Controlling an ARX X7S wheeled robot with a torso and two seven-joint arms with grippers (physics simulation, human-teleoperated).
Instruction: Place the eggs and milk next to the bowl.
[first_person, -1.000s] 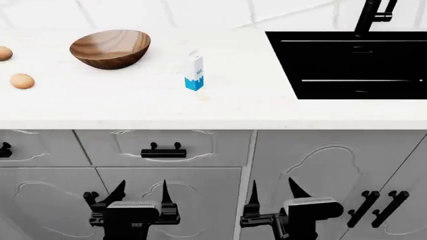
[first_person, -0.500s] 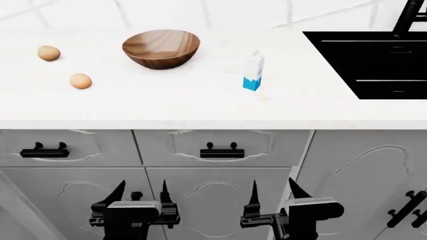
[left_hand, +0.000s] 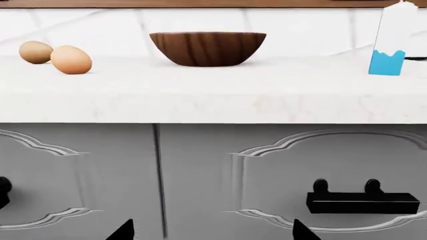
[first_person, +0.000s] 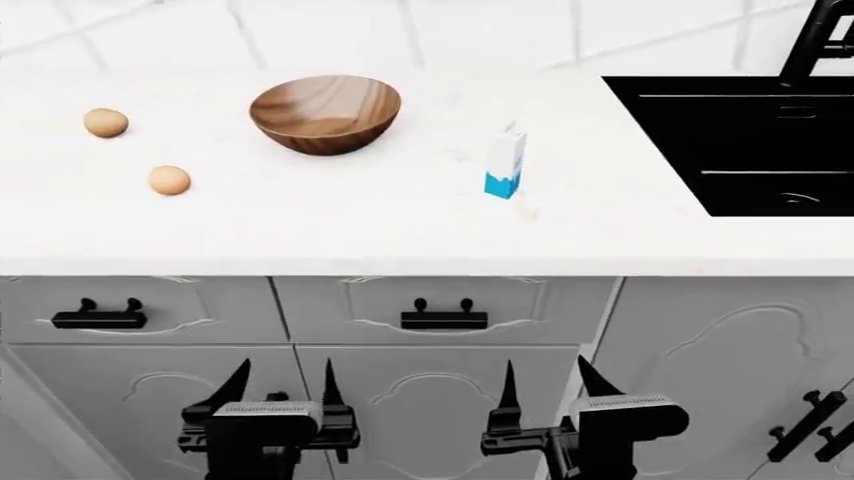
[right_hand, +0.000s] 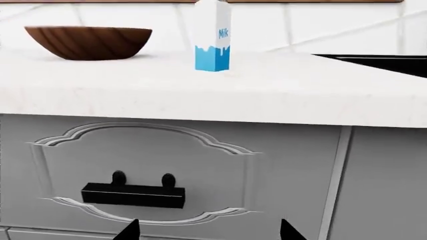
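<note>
Holding position: you are keeping both arms low in front of the cabinet doors, below the countertop (first_person: 400, 235) edge, so neither tool is touching any task item yet.
Left gripper (first_person: 282, 383): you are carrying it with its fingertips spread apart and nothing between them; the left wrist view is showing only the two tips at the frame's lower edge.
Right gripper (first_person: 547, 379): you are carrying it spread as well, empty, with its wrist camera facing a drawer front (right_hand: 143, 170) and the carton above.
Bowl (first_person: 324, 113): one; it is sitting upright on the counter toward the back, serving as the target that the other items are meant to join.
Eggs: two; the farther egg (first_person: 106, 122) and the nearer egg (first_person: 168, 180) are lying on the counter to the bowl's left, well apart from it and apart from each other, so both are judged to be waiting for a move.
Milk (first_person: 505, 164): one carton, standing upright to the bowl's right, between the bowl and the sink (first_person: 747, 140), near the bowl but not beside it.
Reach judgement: you are probably lining up so the left arm is serving the eggs and the right arm the milk.
Drawer handles (first_person: 445, 318): two are showing across the head view's top row of drawers.
</note>
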